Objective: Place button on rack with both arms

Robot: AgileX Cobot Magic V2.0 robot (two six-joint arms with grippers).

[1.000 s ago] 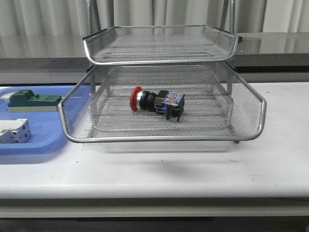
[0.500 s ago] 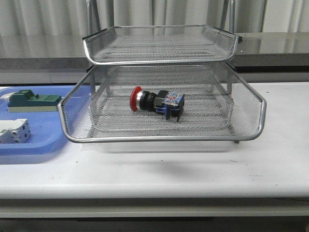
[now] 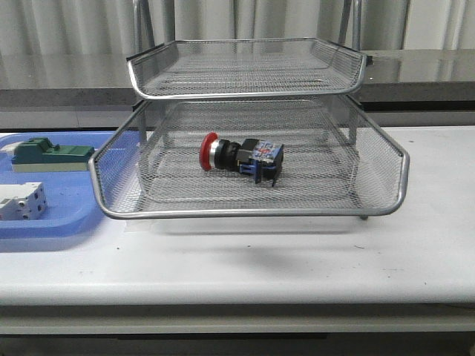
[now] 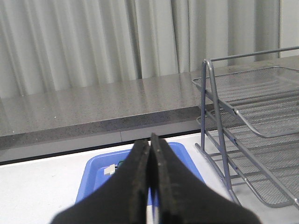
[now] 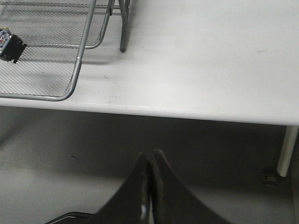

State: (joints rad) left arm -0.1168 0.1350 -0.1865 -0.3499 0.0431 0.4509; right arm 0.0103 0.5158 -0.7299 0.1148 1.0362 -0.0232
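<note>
Front view: the rack (image 3: 249, 215) fills the middle of the frame, a silver wire-mesh stand with stacked trays on a white tabletop (image 3: 297, 259). The button (image 3: 239, 158) lies on its side in the centre of the lower pulled-out tray, its red mushroom cap pointing to the left of the frame, then a silver collar, a black body and a blue rear block toward the right. At the left edge a blue tray (image 3: 52, 222) holds a green block (image 3: 46, 154) and a white block (image 3: 21, 201). No arm shows here.

Left wrist view: the left tool (image 4: 150, 154) rises from the bottom centre with its two dark fingers pressed together and nothing between them. Behind it sits the blue tray, and the rack occupies the right side of the frame.

Right wrist view: the right tool (image 5: 150, 164) is at the bottom centre, its fingers likewise clenched on nothing, below the tabletop edge over the floor. In the upper left corner the rack's tray shows, with the blue and black rear end of the button at the left edge.
</note>
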